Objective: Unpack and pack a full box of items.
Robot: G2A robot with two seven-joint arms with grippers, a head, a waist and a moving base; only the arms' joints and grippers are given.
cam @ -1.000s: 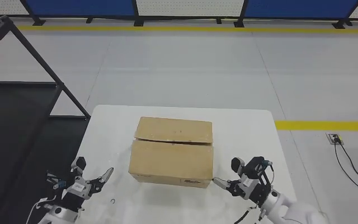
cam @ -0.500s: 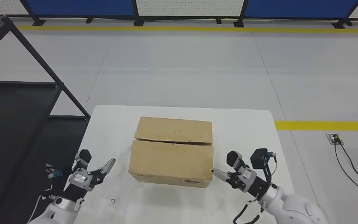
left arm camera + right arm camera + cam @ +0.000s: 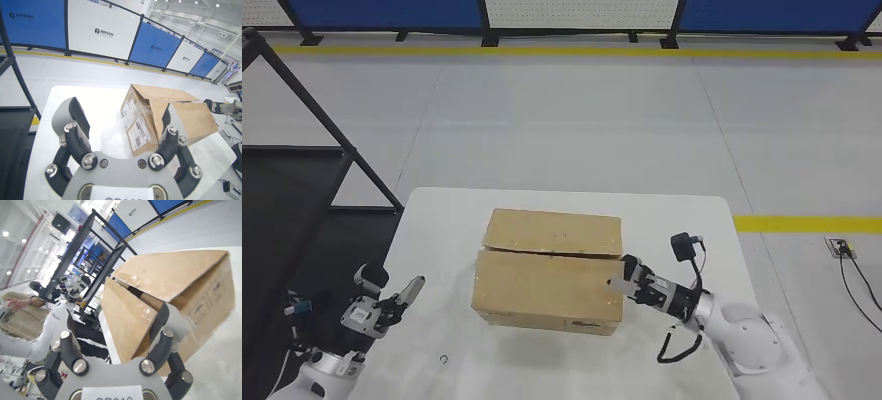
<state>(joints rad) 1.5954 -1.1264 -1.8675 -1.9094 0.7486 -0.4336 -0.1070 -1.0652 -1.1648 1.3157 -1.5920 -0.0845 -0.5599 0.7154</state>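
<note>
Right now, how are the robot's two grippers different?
The left gripper hangs near the table edge, well clear of the box; the right gripper is right at the box's end. The left gripper has nothing between its fingers; the right gripper has a flap corner between its fingers, which are spread wide. Both are open and built alike.

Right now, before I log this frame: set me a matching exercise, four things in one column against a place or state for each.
Things:
1. cardboard box
2. left gripper
3. right gripper
4. table

Place or state:
A. open, right at one end of the box
B. white, bearing the box
C. open, apart from the box, by the table's side edge
D. folded down on top, a gap at the seam

Pairs: 1-D, 2-C, 3-A, 4-B
</note>
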